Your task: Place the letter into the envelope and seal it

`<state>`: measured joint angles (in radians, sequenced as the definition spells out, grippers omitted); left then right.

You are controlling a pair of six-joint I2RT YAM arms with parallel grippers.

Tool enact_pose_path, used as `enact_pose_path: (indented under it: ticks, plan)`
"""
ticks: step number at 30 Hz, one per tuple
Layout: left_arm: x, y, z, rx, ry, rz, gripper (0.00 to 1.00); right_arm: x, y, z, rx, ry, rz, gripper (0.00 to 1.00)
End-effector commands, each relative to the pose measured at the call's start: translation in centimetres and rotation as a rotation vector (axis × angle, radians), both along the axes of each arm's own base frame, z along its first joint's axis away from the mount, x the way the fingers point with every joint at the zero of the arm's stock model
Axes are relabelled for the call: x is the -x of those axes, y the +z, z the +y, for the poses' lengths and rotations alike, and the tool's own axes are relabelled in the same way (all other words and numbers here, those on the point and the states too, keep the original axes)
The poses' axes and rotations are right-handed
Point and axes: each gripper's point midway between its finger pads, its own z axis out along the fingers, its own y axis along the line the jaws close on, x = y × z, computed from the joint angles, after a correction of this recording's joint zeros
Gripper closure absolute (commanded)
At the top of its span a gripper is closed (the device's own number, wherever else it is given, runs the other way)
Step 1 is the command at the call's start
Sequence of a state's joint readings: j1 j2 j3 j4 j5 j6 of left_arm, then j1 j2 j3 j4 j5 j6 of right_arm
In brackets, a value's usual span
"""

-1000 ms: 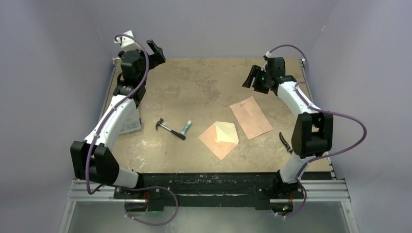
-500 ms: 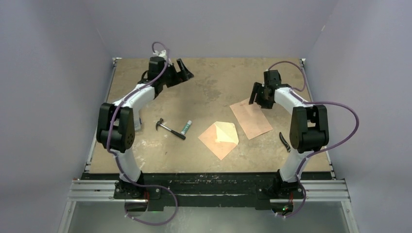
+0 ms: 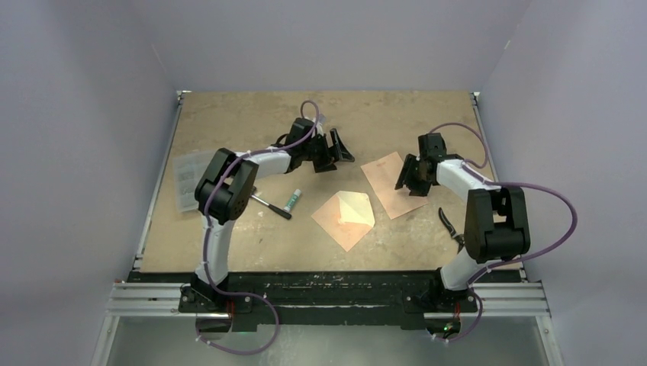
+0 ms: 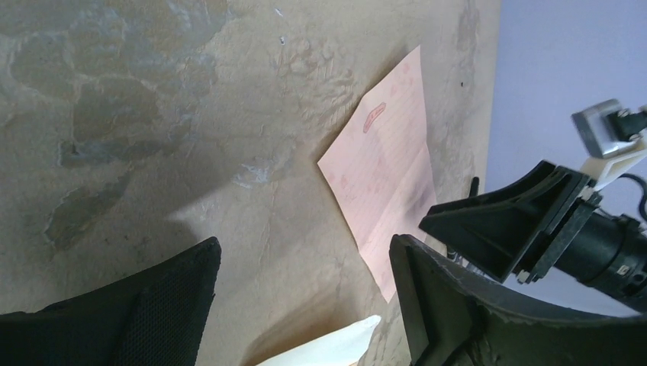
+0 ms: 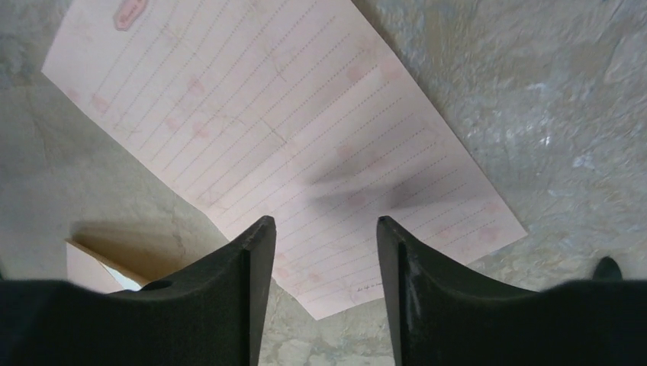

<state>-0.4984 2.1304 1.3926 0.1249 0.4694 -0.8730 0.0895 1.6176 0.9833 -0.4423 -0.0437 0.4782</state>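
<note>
The letter (image 3: 387,186) is a lined salmon-pink sheet lying flat right of centre, also in the left wrist view (image 4: 385,164) and the right wrist view (image 5: 282,130). The envelope (image 3: 341,221) lies just left of it, its cream flap (image 3: 355,207) open; the flap's tip (image 4: 328,351) shows under my left gripper. My right gripper (image 3: 406,180) hovers open, low over the letter's near right part (image 5: 324,225), holding nothing. My left gripper (image 3: 342,150) is open and empty (image 4: 304,252), above bare table behind the envelope.
A small hammer (image 3: 267,204) and a glue stick (image 3: 292,200) lie left of the envelope. A clear plastic compartment box (image 3: 187,179) rests near the table's left edge. A thin black object (image 3: 448,223) lies near the right arm. Purple walls enclose the table.
The left arm swung from the back left corner toward the centre and came down near the envelope. The right gripper dropped forward over the letter. Both jaws narrowed a little.
</note>
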Motion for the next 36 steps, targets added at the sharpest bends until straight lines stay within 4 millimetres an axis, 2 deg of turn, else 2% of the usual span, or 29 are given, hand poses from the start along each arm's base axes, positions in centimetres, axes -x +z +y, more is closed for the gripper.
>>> enact_pose_path:
  ticks: [1,7,9,11,14,20,26,28,31,34,36]
  plan:
    - [-0.1,0.8,-1.9,0.102,0.020,0.005,0.20,-0.2,-0.2,1.3,-0.074,0.006,-0.007,0.48]
    - [0.0,-1.8,-2.5,0.089,0.053,0.057,0.22,-0.1,-2.0,3.0,-0.163,0.025,0.022,0.51]
    - [0.1,-2.3,-3.4,0.107,0.034,0.068,0.25,0.2,-3.0,3.3,-0.176,0.033,0.042,0.51]
    - [0.6,-3.4,-4.5,0.104,0.017,0.100,0.30,0.2,-3.8,3.6,-0.194,0.038,0.061,0.51]
    - [1.4,-5.0,-5.7,0.089,-0.003,0.126,0.32,0.0,-4.5,4.2,-0.227,0.050,0.074,0.51]
    - [0.3,-5.4,-6.6,0.140,0.000,0.078,0.35,0.3,-5.3,4.3,-0.229,0.069,0.099,0.50]
    - [0.9,-5.0,-6.6,0.209,-0.001,0.057,0.60,0.1,-5.4,4.5,-0.230,0.082,0.097,0.50]
    - [0.7,-4.8,-6.2,0.197,0.010,0.025,0.70,-0.1,-5.1,4.6,-0.241,0.085,0.084,0.50]
    - [0.1,-3.6,-6.2,0.208,-0.008,-0.027,0.99,-0.5,-3.9,5.4,-0.280,0.111,0.047,0.49]
    - [-1.0,-1.1,-6.3,0.260,-0.036,-0.082,1.00,-2.7,-0.4,5.6,-0.291,0.136,-0.067,0.48]
    - [-2.3,1.3,-5.6,0.302,-0.021,-0.111,1.00,-5.4,3.0,5.7,-0.281,0.164,-0.173,0.46]
